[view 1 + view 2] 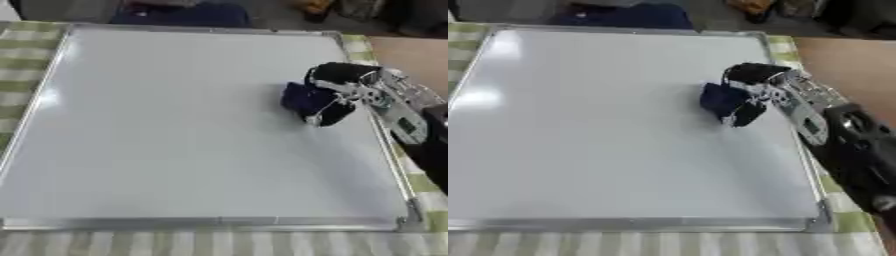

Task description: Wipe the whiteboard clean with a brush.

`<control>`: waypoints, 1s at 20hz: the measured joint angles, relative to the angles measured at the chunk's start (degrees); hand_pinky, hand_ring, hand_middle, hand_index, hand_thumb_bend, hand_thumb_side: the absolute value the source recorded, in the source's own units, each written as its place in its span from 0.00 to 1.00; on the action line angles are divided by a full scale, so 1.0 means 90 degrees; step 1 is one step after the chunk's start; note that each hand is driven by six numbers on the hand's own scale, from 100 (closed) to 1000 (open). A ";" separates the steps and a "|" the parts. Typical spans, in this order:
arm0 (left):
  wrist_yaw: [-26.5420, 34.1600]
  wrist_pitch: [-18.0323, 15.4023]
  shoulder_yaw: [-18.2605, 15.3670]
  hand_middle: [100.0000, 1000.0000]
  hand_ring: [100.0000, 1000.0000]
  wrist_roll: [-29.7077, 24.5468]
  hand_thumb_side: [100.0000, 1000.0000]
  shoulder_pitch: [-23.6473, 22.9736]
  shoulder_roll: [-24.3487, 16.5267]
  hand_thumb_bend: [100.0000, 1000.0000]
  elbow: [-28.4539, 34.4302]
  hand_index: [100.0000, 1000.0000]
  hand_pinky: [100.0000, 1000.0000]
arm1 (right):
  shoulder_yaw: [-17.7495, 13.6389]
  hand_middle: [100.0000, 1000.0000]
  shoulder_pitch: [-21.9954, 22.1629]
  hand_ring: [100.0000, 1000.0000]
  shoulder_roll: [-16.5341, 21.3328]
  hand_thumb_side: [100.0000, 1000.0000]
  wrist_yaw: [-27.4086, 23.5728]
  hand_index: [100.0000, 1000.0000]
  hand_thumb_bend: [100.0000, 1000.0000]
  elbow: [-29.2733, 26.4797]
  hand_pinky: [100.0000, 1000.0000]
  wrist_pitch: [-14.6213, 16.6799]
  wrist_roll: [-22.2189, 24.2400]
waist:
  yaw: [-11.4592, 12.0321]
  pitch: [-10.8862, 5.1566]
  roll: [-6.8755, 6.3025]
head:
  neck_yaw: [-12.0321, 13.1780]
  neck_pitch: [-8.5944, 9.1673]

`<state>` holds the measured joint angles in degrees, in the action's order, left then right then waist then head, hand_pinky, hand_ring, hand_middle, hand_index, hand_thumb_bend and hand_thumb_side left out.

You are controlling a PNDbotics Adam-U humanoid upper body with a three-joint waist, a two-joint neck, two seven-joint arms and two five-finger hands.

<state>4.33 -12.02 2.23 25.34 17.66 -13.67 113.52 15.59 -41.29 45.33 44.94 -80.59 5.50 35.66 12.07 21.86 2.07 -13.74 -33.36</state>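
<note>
The right hand (pixel 350 92) reaches in from the right edge, its fingers curled round a dark blue brush (pixel 304 98). The brush sits on the whiteboard's (pixel 157 130) right half, toward the far side; its long axis cannot be made out. The silver-framed whiteboard lies on a green-checked cloth (pixel 219 245).

Table under green-and-white checked cloth (pixel 26 65), silver-framed whiteboard (pixel 175 130) lying flat on it
</note>
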 measured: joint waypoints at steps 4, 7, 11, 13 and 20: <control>0.0000 0.0000 0.0000 0.78 0.79 0.0000 1.00 0.0000 0.0000 0.12 0.0000 0.58 0.59 | 0.0034 0.22 0.0102 0.66 0.0076 0.19 -0.0226 0.13 0.00 -0.0243 0.58 -0.0002 0.0190 | -0.0005 -0.0002 -0.0001 | 0.0001 0.0001; 0.0000 0.0001 0.0000 0.78 0.79 0.0001 1.00 0.0000 0.0000 0.12 0.0000 0.58 0.59 | 0.0079 0.22 0.0168 0.66 0.0131 0.19 -0.0389 0.14 0.00 -0.0436 0.58 -0.0014 0.0319 | -0.0006 -0.0002 -0.0001 | 0.0001 0.0003; 0.0000 0.0001 0.0000 0.78 0.79 0.0001 1.00 0.0000 0.0000 0.12 0.0000 0.58 0.59 | 0.0120 0.22 0.0194 0.65 0.0147 0.20 -0.0509 0.13 0.00 -0.0588 0.58 -0.0053 0.0443 | -0.0006 -0.0002 -0.0005 | 0.0001 0.0020; 0.0000 0.0001 0.0000 0.78 0.80 0.0001 1.00 0.0000 0.0000 0.12 0.0000 0.58 0.59 | 0.0121 0.22 0.0194 0.65 0.0147 0.20 -0.0530 0.13 0.00 -0.0608 0.58 -0.0082 0.0470 | -0.0002 -0.0002 -0.0005 | 0.0001 0.0021; 0.0000 0.0001 0.0000 0.78 0.80 0.0001 1.00 0.0000 0.0000 0.11 0.0000 0.58 0.59 | 0.0117 0.22 0.0140 0.66 0.0134 0.19 -0.0463 0.13 0.00 -0.0543 0.58 -0.0203 0.0388 | 0.0043 0.0015 -0.0014 | 0.0001 0.0023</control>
<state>4.33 -12.01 2.23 25.35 17.66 -13.67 113.52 16.64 -40.03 46.53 40.77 -85.48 3.68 39.15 12.46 21.99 1.94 -13.73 -33.15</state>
